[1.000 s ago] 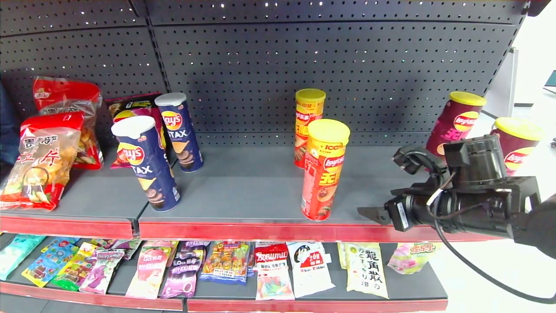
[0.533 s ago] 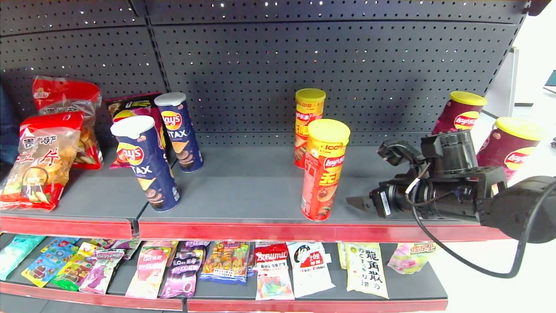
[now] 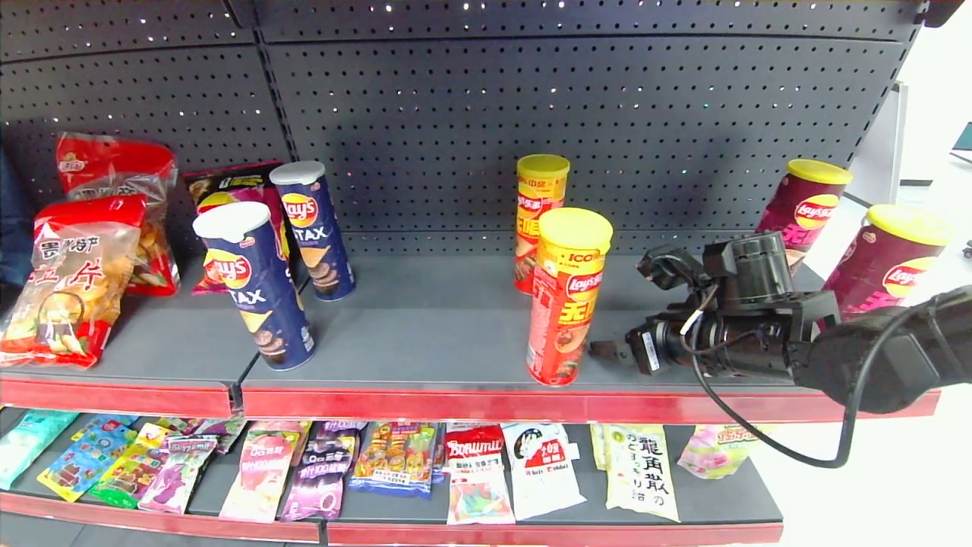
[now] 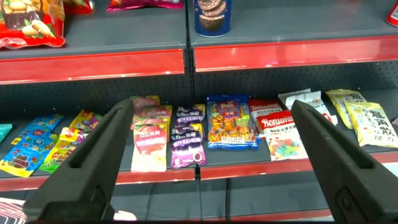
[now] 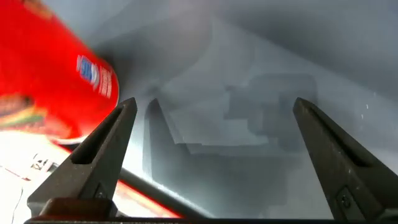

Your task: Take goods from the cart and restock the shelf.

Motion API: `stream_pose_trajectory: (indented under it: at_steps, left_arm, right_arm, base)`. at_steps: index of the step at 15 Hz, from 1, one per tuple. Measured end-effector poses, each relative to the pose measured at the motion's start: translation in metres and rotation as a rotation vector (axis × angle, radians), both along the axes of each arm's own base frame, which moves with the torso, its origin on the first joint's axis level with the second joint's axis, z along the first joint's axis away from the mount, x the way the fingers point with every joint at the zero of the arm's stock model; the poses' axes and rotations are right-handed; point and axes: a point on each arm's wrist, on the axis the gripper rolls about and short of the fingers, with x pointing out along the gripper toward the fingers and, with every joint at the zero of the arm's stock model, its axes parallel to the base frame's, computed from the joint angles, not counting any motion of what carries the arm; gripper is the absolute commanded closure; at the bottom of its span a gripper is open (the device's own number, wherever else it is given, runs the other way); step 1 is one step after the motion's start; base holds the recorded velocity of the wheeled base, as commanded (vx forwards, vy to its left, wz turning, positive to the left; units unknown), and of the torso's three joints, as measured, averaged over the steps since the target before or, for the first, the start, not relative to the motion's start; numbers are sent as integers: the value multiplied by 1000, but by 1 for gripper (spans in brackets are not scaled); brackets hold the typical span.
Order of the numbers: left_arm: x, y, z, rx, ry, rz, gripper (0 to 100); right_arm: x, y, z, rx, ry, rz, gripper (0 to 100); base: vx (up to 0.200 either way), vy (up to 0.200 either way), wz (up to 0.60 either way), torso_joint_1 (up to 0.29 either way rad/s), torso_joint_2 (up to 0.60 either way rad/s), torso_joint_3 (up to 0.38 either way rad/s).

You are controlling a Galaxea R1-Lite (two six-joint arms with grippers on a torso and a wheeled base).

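My right tool [image 3: 605, 352], jaws apart and empty, has slid left along the shelf [image 3: 440, 327] toward the front red can [image 3: 566, 304], likely to reposition it.

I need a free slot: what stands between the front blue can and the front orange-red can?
Nothing; the head view shows bare grey shelf between the front blue can and the front orange-red can.

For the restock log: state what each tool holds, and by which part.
Nothing is held: the left tool and the right tool are both open and empty.
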Motion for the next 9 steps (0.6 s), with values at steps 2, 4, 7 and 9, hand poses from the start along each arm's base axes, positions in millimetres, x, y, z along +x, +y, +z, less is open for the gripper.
stream_pose_trajectory:
  at_steps: [2, 4, 7, 9]
  left_arm:
    - [0, 0, 0, 0, 0, 0, 0]
    - [0, 0, 0, 0, 0, 0, 0]
    - [0, 0, 0, 0, 0, 0, 0]
    - [0, 0, 0, 0, 0, 0, 0]
  right_arm:
    - [3, 3, -2, -2, 2, 5, 0]
    - [3, 6, -4, -3, 6, 12, 0]
    - [3, 10, -6, -5, 13, 22, 0]
    - [2, 13, -7, -5, 15, 30, 0]
  base:
    - [0, 0, 0, 0, 0, 0]
    - [0, 0, 0, 0, 0, 0]
    - [0, 0, 0, 0, 0, 0]
    - [0, 0, 0, 0, 0, 0]
